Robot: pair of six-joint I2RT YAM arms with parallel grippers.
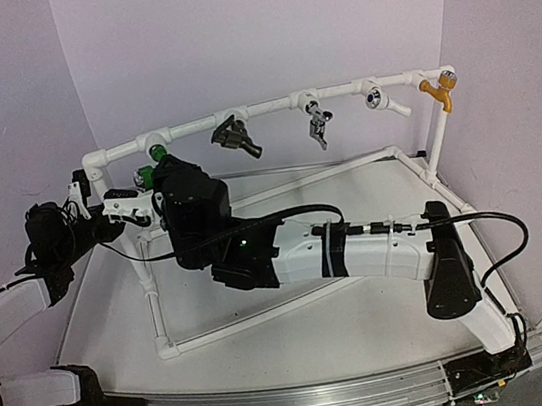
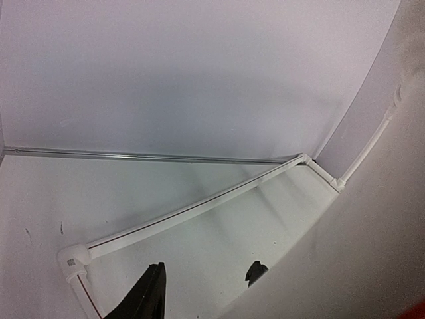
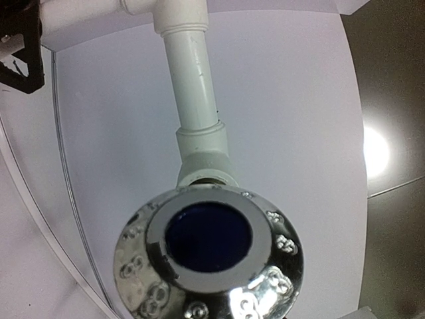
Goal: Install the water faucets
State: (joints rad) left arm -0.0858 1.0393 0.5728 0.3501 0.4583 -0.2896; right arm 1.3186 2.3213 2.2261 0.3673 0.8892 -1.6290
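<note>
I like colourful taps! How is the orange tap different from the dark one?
The orange-yellow tap is bright; the dark brown-black tap is nearly black. The orange-yellow tap sits at the right end of the white pipe rail; the dark brown-black tap hangs left of the middle. The orange-yellow tap's spout curves down; the dark brown-black tap sticks out slanting. Both sit on that rail.

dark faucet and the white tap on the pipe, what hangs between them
One small silver-grey tap hangs from the pipe between the dark faucet and the white tap; the top external view shows it.
</note>
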